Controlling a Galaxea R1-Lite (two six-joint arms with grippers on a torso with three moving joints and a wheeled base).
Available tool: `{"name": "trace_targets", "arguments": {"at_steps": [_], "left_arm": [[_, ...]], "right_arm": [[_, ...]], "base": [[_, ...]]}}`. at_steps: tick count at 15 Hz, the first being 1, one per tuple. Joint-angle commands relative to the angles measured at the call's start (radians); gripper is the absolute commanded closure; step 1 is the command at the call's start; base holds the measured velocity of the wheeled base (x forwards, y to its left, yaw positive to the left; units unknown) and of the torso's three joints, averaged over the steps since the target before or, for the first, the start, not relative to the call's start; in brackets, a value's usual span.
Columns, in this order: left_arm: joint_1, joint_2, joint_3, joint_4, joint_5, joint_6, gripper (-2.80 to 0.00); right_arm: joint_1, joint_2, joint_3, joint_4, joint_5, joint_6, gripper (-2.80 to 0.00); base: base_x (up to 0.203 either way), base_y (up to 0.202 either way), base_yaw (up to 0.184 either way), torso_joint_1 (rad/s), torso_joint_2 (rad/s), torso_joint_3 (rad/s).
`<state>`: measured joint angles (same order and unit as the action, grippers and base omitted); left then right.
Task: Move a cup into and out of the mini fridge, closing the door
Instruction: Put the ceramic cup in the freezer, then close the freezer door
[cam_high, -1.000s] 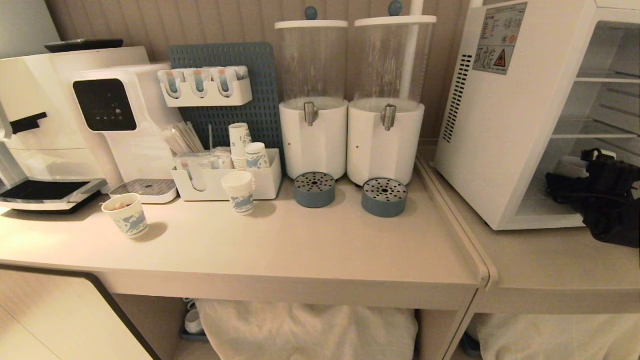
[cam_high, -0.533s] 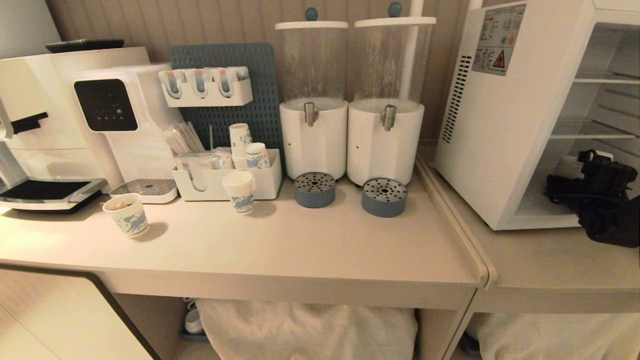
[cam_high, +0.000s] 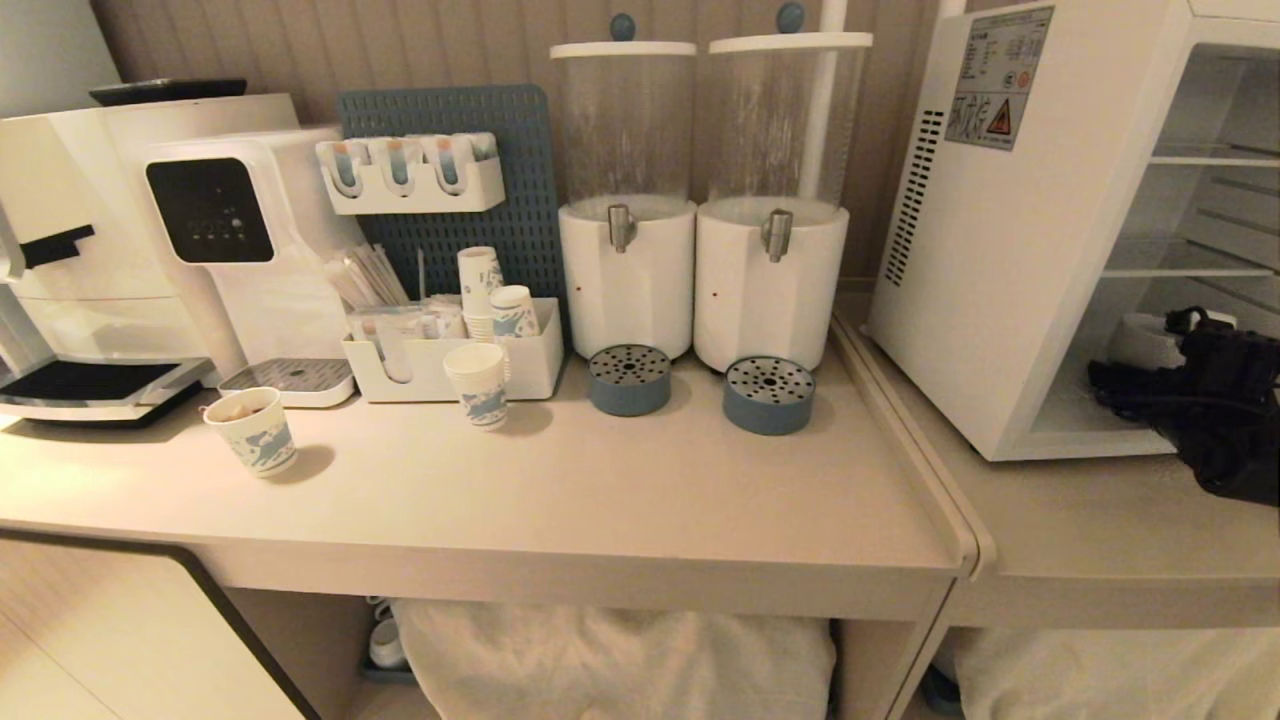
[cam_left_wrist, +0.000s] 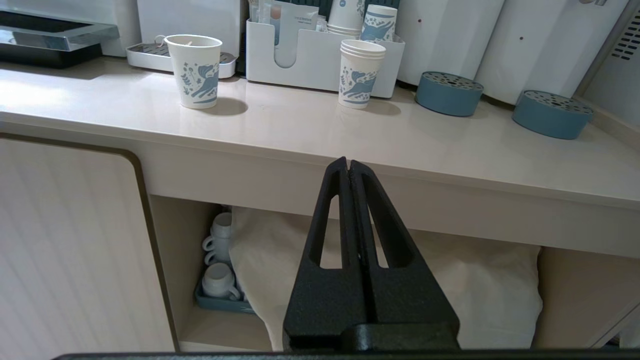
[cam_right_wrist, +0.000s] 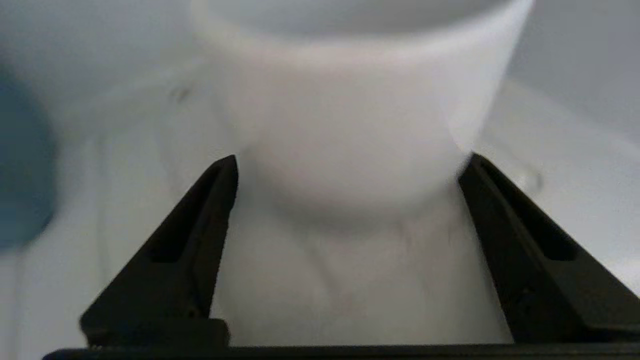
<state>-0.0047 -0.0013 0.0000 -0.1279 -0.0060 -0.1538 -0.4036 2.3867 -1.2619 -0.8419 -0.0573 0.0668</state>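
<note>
On the right of the head view, the mini fridge (cam_high: 1030, 230) stands open-fronted; the cup (cam_high: 1150, 340) sits on its floor below the wire shelves, just beyond the right gripper (cam_high: 1195, 345).

From the left wrist, the left gripper (cam_left_wrist: 348, 167) hangs pressed shut below the counter's front edge (cam_left_wrist: 300, 165).

From the right wrist, spread fingers (cam_right_wrist: 210, 210) flank the cup's (cam_right_wrist: 350, 115) base, their tips at its sides, gripping nothing.

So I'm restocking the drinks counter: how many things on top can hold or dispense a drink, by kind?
Drink dispensers: 2
Paper cups standing loose on the counter: 2
Paper cup stacks in the organiser tray: 2
Ceramic cups in the open fridge: 1
Total: 7
</note>
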Motion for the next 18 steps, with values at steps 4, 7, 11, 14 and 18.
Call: {"name": "trace_targets", "arguments": {"at_steps": [4, 7, 11, 14, 18], "left_arm": [[0.000, -0.003, 0.040, -0.001, 0.000, -0.001, 0.00], [0.000, -0.003, 0.040, -0.001, 0.000, -0.003, 0.00], [0.000, -0.003, 0.040, -0.001, 0.000, -0.003, 0.00], [0.000, -0.003, 0.040, -0.001, 0.000, -0.003, 0.00], [0.000, -0.003, 0.040, -0.001, 0.000, -0.006, 0.00]], "right_arm": [[0.000, -0.221, 0.253, -0.047, 0.098, 0.003, -2.80], [-0.002, -0.350, 0.361, -0.050, 0.152, 0.004, -2.80], [-0.004, -0.539, 0.526, -0.049, 0.214, 0.006, 0.00], [-0.006, -0.662, 0.601, -0.032, 0.242, 0.007, 0.00], [-0.024, -0.883, 0.648, 0.087, 0.343, 0.006, 0.00]], "base": [[0.000, 0.000, 0.000, 0.000, 0.00, 0.000], [0.000, 0.000, 0.000, 0.000, 0.00, 0.000], [0.000, 0.000, 0.000, 0.000, 0.00, 0.000], [0.000, 0.000, 0.000, 0.000, 0.00, 0.000], [0.000, 0.000, 0.000, 0.000, 0.00, 0.000]]}}
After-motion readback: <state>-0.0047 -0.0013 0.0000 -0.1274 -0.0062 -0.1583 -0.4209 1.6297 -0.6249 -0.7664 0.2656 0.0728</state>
